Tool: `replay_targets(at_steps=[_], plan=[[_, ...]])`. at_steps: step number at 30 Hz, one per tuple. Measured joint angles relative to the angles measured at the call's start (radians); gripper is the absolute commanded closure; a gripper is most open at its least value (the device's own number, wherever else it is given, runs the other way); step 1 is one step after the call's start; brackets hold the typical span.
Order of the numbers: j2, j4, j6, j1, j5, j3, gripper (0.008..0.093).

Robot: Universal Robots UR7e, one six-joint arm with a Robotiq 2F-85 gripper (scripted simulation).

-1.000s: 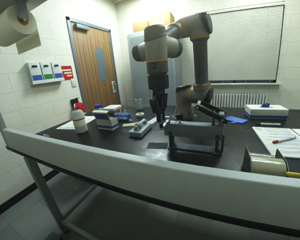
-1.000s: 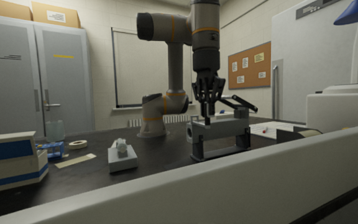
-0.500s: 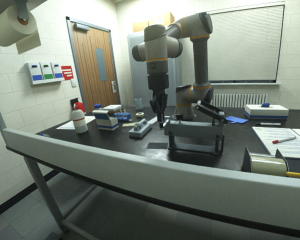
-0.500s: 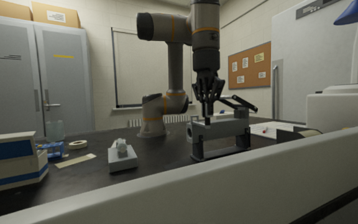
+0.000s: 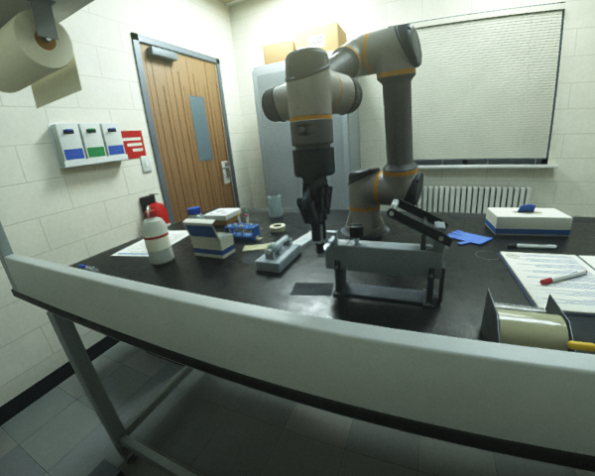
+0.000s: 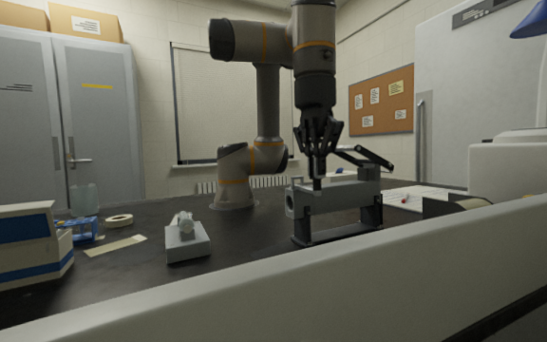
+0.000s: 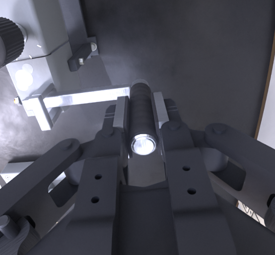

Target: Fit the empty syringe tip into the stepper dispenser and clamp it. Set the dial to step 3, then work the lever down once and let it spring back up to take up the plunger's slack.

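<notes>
My gripper points straight down at the socket end of the grey stepper dispenser and I have closed it on the dark ribbed handle of the dispenser's clamp latch. The handle stands on a bright metal arm that runs back to the dispenser body. The black knurled dial sits on top of the body, and the long black lever rises slanted over the far end. The syringe tip lies in its grey cradle block on the bench, apart from the dispenser, whose round socket is empty.
Behind the work stand the arm's base, a grey cabinet and a blinded window with a radiator. Left of the cradle are a blue-striped box, a white bottle, a tube rack and a tape roll. Papers with a red pen lie right.
</notes>
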State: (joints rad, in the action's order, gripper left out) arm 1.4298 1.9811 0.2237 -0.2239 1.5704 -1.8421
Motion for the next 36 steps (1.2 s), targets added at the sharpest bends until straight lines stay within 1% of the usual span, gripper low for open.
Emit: replay_targets(at_steps=[36], plan=[[0.011,-0.029,0.0,0.0,0.0,0.019,0.0934]])
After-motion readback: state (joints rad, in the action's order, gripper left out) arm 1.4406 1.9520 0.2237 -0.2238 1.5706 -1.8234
